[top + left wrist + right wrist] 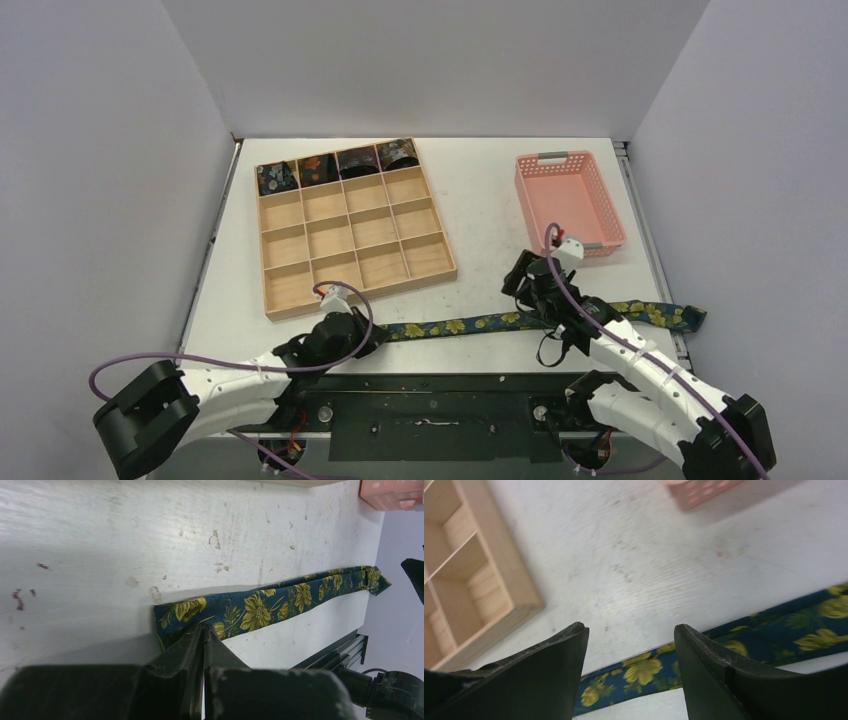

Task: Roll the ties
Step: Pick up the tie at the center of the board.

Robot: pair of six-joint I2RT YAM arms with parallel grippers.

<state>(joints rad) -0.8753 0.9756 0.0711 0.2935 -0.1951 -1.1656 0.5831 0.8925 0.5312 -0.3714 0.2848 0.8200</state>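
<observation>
Left gripper (202, 639): I find the fingers (187, 650) pressed fully together, with the near corner of the flat tie (257, 612) pinched at their tips, right at that tie's left end. Right gripper (631, 630): jaws stand well apart and hold nothing; the same tie (644, 672) passes beneath the gap between the two fingers, and I cannot tell whether they touch the fabric. From the overhead view, the left gripper (375, 335) sits at the left end of the flat tie (470, 323), and the right gripper (533, 308) sits over it further along, right of its middle. The tie, dark navy with yellow flowers, lies stretched in a straight strip along the near edge of the table (490, 220), its right end reaching the table's right edge. Beyond the left gripper stands a wooden compartment tray (400, 282); the four compartments of its far row each hold one of the rolled ties (356, 162). A pink basket (528, 200) stands at the far right, well apart from the flat tie
</observation>
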